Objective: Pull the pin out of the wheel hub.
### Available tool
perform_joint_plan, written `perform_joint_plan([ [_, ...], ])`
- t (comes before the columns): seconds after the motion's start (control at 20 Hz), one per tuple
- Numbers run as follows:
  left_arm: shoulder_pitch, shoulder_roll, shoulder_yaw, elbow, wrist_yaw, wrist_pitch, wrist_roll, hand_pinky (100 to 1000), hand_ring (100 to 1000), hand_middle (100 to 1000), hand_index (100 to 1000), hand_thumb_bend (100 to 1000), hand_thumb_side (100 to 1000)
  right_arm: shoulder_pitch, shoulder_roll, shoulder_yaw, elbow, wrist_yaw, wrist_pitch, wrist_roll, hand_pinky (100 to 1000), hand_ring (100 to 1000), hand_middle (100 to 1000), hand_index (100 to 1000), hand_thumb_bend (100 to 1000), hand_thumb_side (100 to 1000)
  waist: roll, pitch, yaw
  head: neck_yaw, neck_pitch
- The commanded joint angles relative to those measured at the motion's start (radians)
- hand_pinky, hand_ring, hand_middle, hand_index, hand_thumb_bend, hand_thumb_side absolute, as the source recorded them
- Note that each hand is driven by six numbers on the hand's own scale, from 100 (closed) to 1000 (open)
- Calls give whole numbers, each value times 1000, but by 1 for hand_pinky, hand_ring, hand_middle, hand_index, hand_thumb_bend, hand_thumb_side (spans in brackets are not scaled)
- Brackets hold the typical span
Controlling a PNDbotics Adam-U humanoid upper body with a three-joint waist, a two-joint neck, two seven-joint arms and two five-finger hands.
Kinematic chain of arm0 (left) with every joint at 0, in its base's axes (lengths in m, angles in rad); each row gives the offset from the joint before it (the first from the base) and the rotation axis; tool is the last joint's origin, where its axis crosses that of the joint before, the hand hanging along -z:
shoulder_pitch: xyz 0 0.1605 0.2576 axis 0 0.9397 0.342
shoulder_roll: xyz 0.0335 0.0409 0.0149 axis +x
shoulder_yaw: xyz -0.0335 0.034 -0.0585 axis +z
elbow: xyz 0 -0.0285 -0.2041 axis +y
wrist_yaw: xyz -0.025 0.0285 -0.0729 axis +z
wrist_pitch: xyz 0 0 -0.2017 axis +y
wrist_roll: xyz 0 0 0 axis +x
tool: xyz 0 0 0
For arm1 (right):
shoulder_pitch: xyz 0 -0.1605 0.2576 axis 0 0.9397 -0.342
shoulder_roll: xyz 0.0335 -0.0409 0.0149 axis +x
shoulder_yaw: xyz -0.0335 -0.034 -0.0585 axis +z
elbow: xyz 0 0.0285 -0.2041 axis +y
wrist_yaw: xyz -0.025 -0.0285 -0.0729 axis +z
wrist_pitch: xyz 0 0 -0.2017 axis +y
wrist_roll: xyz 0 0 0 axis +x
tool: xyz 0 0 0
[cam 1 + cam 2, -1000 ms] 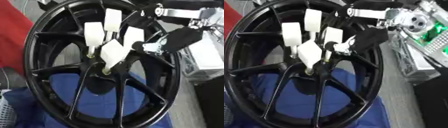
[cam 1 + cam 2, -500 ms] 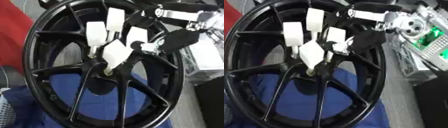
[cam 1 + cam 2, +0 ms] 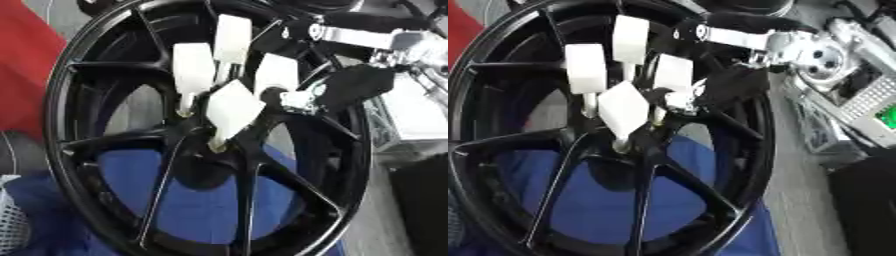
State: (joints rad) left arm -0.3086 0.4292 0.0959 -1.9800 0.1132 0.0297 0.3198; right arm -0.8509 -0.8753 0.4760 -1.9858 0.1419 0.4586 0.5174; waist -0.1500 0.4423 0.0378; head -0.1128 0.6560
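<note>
A black spoked wheel [image 3: 87, 150] stands tilted and fills both views. Several pins with white block handles stick out of its hub [image 3: 210, 135]: one at the left [image 3: 192, 67], one at the top [image 3: 232, 32], one in front [image 3: 232, 107], one at the right [image 3: 276, 75]. My right hand [image 3: 350, 85] comes in from the upper right, black with silver joints. Its fingertips [image 3: 293, 97] curl against the lower end of the right pin's handle, and the thumb side is hidden behind it. My left hand shows in no view.
A red cloth [image 3: 22, 65] lies at the left, a blue cloth [image 3: 210, 200] under and behind the wheel. A white mesh basket [image 3: 9, 225] sits at the lower left. A plastic-wrapped white box stands close to the wheel's right rim.
The whole picture has shifted a little, so the camera moved. My right hand stays at the right pin, and the pins sit in the hub as before.
</note>
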Motion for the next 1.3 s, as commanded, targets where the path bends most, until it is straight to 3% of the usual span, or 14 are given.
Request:
perform_joint_plan([
  [0.05, -10, 8, -1, -20, -5, -1, -5, 816, 726, 614, 723, 336, 633, -4, -23, -9, -14, 16, 3, 4, 877, 877, 865, 928, 328, 573, 7, -15, 1, -5, -18],
  [0.8, -14, 5, -6, -20, -6, 1, -12, 818, 728, 611, 722, 328, 638, 6, -26, -21, -12, 39, 29, 10, 866, 855, 796, 893, 256, 395, 9, 0, 4, -5, -25],
  [1.1, -15, 6, -7, -20, -7, 1, -14, 819, 729, 612, 723, 325, 639, 1, -21, -23, -14, 19, 38, -11, 857, 832, 716, 831, 195, 403, 11, 0, 4, -7, -24],
  [1.3, -14, 5, -7, -20, -7, 2, -15, 819, 730, 613, 723, 323, 641, 1, -21, -23, -14, 11, 39, -24, 849, 803, 606, 757, 173, 368, 12, -1, 3, -8, -23],
])
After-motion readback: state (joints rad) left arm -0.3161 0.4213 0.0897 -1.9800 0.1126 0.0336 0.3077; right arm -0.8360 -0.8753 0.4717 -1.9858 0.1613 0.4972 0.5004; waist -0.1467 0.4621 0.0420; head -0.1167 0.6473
